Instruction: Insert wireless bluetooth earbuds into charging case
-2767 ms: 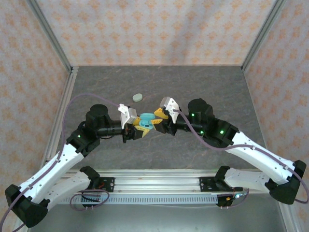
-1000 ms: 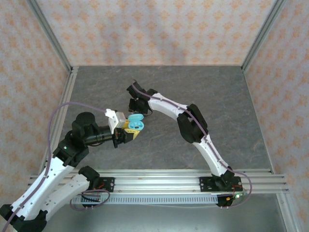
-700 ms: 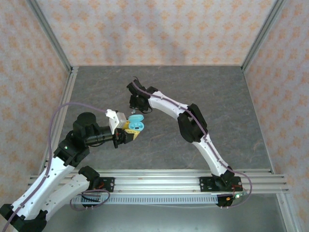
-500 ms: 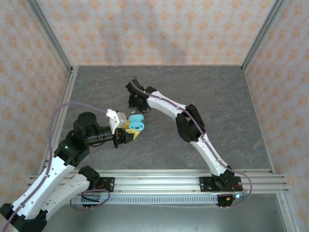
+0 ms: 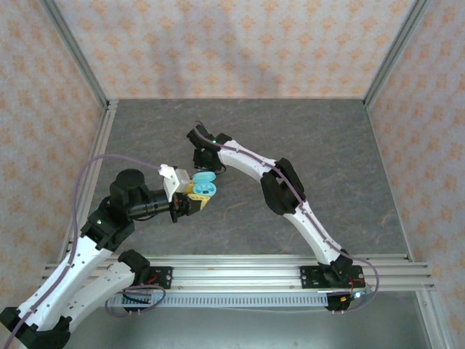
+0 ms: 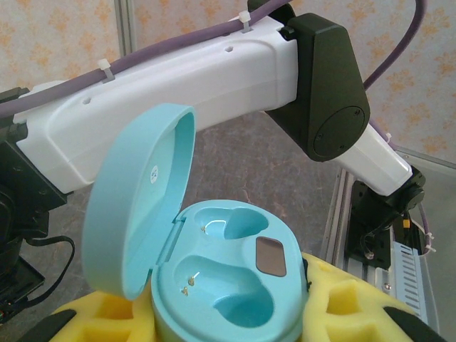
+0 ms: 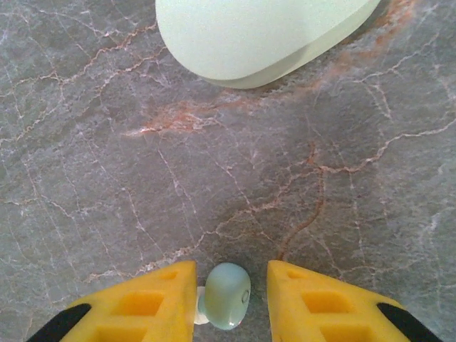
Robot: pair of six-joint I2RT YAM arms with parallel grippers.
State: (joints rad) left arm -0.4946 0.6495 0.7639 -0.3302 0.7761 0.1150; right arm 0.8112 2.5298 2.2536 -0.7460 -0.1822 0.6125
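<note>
My left gripper (image 5: 193, 196) is shut on the open turquoise charging case (image 5: 204, 183), holding it above the table. In the left wrist view the case (image 6: 235, 281) sits between the yellow pads, lid (image 6: 135, 206) tilted up to the left, and both moulded wells are bare. My right gripper (image 5: 200, 151) reaches to the table's middle, just beyond the case. In the right wrist view a pale bluish earbud (image 7: 225, 298) lies on the table between the right gripper's (image 7: 231, 276) open yellow fingers, touching the left finger with a gap to the right one.
A closed pale green oval case (image 7: 256, 35) lies on the grey marbled table (image 7: 107, 142) just ahead of the right fingers. The right arm (image 6: 214, 78) crosses close behind the held case. Metal frame posts and patterned walls bound the table.
The right arm has swung from beside the case down to the table and in the last second edged slightly left. The left arm holds still with the case.
</note>
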